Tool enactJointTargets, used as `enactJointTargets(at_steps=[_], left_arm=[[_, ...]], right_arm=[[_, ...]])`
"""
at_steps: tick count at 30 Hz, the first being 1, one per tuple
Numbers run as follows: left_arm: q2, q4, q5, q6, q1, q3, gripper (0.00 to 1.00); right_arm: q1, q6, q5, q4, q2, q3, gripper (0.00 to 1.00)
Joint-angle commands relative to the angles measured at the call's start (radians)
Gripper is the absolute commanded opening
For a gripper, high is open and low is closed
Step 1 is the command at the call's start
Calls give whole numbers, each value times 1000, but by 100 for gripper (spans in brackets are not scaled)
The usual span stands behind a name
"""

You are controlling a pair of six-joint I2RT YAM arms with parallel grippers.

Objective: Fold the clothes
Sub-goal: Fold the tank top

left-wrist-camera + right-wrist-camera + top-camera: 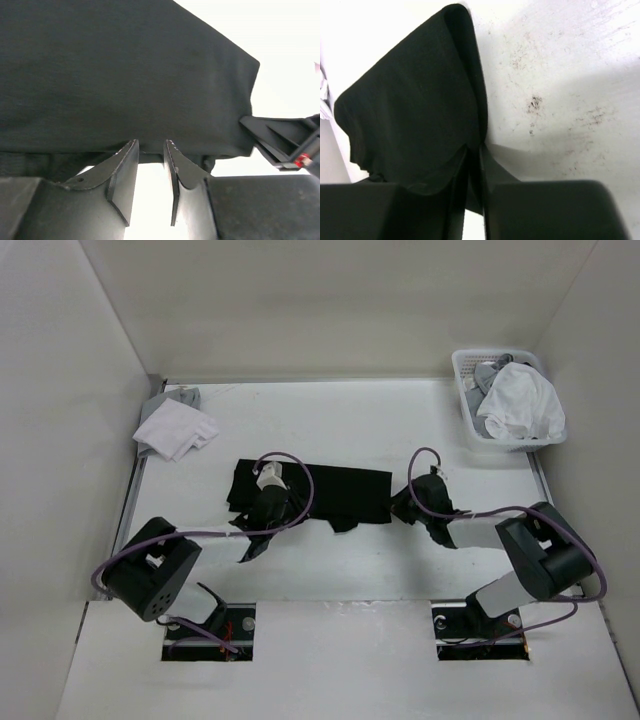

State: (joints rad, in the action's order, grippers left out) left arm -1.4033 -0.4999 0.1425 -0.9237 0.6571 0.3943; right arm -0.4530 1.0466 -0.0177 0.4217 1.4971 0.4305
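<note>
The clothes, a black T-shirt (340, 492), lie stretched left to right across the middle of the white table (330, 570). My left gripper (266, 472) hangs over the shirt's left part. In the left wrist view its jaws (151, 142) stand a little apart with their tips at the shirt's hem (125, 75), and bright table shows between the fingers. My right gripper (412, 502) is at the shirt's right end, where the cloth lies flat with a folded edge. In the right wrist view its jaws (474, 147) are pressed onto a fold of the black fabric (415, 110), which rises from them.
A white basket (465, 390) with white and grey garments (515, 405) stands at the back right corner. A folded white cloth pile (175, 428) lies at the back left, beside the wall. The speckled table surface (560, 75) lies right of the right gripper.
</note>
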Motion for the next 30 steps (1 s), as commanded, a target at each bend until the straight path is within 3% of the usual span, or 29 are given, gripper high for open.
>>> enactJointTargets(at_steps=[1, 4, 11, 17, 20, 25, 30], left_arm=[[-28, -78, -4, -3, -9, 14, 25], [-68, -98, -4, -17, 20, 11, 25], [-169, -126, -9, -56, 106, 28, 24], [-197, -141, -4, -115, 203, 35, 24], [-188, -149, -4, -122, 230, 38, 24], [-30, -120, 0, -118, 186, -26, 24], [274, -1, 8, -103, 108, -106, 24]], right_arm=[[0, 12, -31, 71, 29, -15, 13], [-5, 12, -50, 115, 6, -35, 5], [-6, 0, -97, 53, -197, -108, 0], [-40, -72, -182, -257, -556, -98, 0], [-74, -117, -212, -417, -662, -26, 0], [-169, -183, -260, -578, -664, 163, 0], [-305, -261, -312, -623, -481, 399, 0]])
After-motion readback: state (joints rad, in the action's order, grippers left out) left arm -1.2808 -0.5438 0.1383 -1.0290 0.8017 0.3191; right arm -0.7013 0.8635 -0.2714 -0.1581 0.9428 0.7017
